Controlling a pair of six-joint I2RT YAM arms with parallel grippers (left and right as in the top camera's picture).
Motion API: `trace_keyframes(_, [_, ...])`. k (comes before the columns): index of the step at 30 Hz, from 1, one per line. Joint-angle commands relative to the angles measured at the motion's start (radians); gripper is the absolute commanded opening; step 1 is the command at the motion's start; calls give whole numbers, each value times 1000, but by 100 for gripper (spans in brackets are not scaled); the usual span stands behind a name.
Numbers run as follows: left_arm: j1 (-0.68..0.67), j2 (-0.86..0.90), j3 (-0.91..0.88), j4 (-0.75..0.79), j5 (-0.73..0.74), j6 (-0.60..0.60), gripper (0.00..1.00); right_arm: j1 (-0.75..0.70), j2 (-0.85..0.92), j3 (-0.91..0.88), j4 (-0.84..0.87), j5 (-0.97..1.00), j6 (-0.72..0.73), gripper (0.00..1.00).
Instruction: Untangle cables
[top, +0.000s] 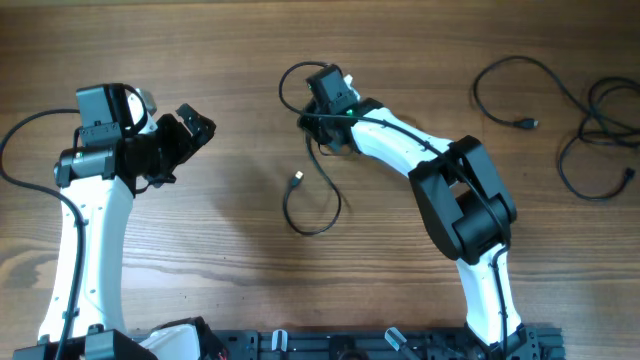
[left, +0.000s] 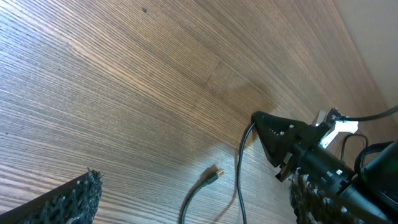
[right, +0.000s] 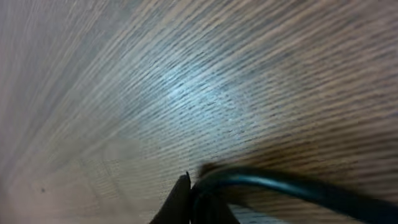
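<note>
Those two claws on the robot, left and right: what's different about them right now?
The left gripper is open and empty over bare table; the right gripper is shut on a cable. The left gripper touches no cable, while the right gripper's tip is low, close to the table. Both are black two-finger claws.

The cables (right: 292, 184) are black, the table (top: 230, 60) brown wood-grain, the arms (top: 395, 145) white-and-black.

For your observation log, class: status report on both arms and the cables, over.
Left fingers open, empty. Right fingers shut on centre cable, plug end lying free on table. Other cabling looped and crossing at far right. Nothing in the way.
</note>
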Motion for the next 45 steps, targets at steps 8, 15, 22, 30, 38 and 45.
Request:
trace_keyframes(8, [-3,6,3,-1,-10,20,100,-154,-325,-3,-135,-270,-571,4])
trace_keyframes(15, [-3,6,3,-1,-10,21,100,-634,-793,-3,-195,-276,-483,4])
trace_keyframes(22, [-3,6,3,0,-10,20,100,-1103,-706,-4,-278,18,-474,4])
trace_keyframes(30, [-4,6,3,0,-9,21,100,-1123,-547,-3,-298,-138,-464,100])
trace_keyframes(38, [-61,-47,4,59,60,50,100,-1027,-745,19,-305,-460,-661,100])
trace_keyframes(45, [-313,-176,4,128,73,224,100,-475,-822,19,-581,-161,-1008,100])
